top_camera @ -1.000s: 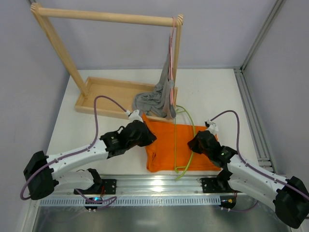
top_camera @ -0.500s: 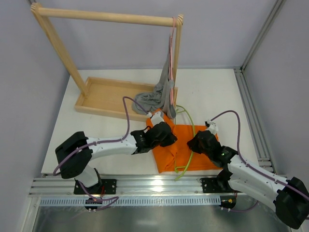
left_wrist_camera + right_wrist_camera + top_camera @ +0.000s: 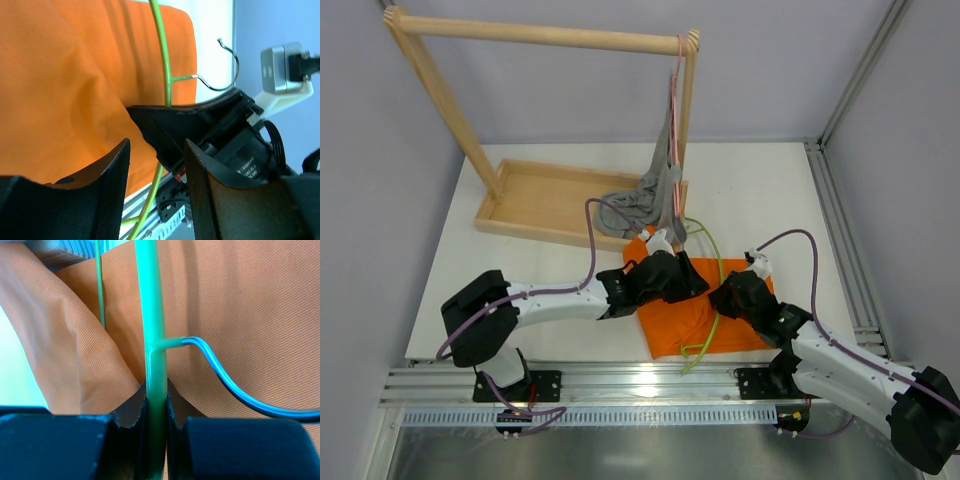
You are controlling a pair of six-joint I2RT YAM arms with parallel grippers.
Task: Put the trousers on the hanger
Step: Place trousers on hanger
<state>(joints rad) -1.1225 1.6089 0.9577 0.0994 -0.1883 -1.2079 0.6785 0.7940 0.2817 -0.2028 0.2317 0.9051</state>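
Top external view: both of my grippers meet over the orange trousers (image 3: 692, 322), which lie bunched on the white table (image 3: 770, 190) directly beneath the fingers. The left gripper (image 3: 698, 288) points across the cloth toward the right gripper (image 3: 720, 297), and the two are just beside each other. The lime-green hanger (image 3: 718, 262) runs over the trousers, passing through the right fingers, and its far end loops out past both grippers.

In the left wrist view, my left fingers (image 3: 95, 195) stand spread apart. The gap between them frames the right gripper's black body and the green hanger rod. The orange cloth fills the space beyond and to the left of them. The metal hook (image 3: 227, 65) curls out just beyond the right gripper's tip.

In the right wrist view, my right fingers (image 3: 125, 412) are pressed together on the hanger's rod, pinching it just below where the hook branches off. The trousers lie right behind the rod.

Far beyond both sets of fingers stands a wooden rack (image 3: 540, 37). A grey garment (image 3: 640, 205) hangs from it on a pink hanger (image 3: 673, 90) and droops to the rack's tray base (image 3: 535, 195).
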